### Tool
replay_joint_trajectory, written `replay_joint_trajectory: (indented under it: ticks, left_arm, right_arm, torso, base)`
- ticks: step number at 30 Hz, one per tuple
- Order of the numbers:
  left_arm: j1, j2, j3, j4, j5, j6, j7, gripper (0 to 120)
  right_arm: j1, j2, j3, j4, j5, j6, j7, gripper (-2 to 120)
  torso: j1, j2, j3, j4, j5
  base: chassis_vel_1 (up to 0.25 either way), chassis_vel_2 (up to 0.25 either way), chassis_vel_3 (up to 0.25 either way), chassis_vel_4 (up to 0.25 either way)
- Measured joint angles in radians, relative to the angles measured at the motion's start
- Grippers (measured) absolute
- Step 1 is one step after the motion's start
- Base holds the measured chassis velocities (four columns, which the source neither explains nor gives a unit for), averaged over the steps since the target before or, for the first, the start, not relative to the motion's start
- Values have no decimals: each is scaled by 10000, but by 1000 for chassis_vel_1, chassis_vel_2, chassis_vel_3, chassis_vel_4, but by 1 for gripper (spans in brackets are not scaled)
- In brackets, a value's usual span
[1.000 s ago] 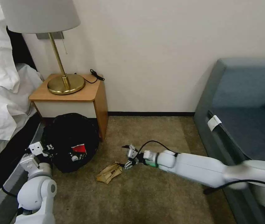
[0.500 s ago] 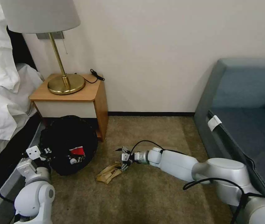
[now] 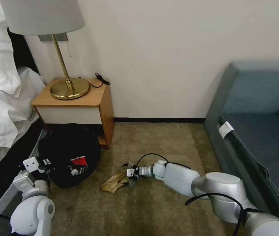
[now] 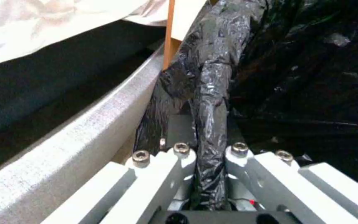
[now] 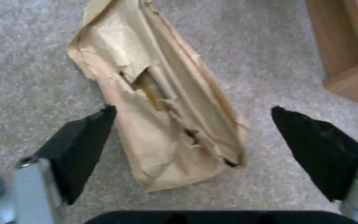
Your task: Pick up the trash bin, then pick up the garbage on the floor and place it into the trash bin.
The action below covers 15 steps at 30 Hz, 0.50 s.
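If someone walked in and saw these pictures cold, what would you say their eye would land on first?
Probably the long white right arm stretched low over the carpet, its right gripper open around a torn tan paper scrap on the floor. Next, the trash bin, draped in its black bag, beside the wooden nightstand, with the left gripper shut on its rim and a red-and-white packet already inside.

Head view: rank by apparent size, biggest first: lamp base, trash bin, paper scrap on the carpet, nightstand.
1. Nightstand
2. Trash bin, close behind, though it sits nearer the camera
3. Lamp base
4. Paper scrap, close to the lamp base but nearer the camera
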Motion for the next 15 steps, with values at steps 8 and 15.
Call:
replay_joint_trajectory:
  ticks: [8, 15]
  left_arm:
    - [-43, -16, 46, 101, 28, -40, 5, 3]
    - [-63, -36, 97, 186, 87, -99, 17, 3]
  right_arm:
    - [-246, 90, 102, -142, -180, -50, -16, 72]
    - [-391, 64, 183, -115, -273, -34, 18, 53]
  torso:
    - [-1, 0, 0, 0, 0]
    - [0, 0, 0, -1, 0]
  base:
    - [0, 0, 0, 0]
    - [0, 0, 0, 0]
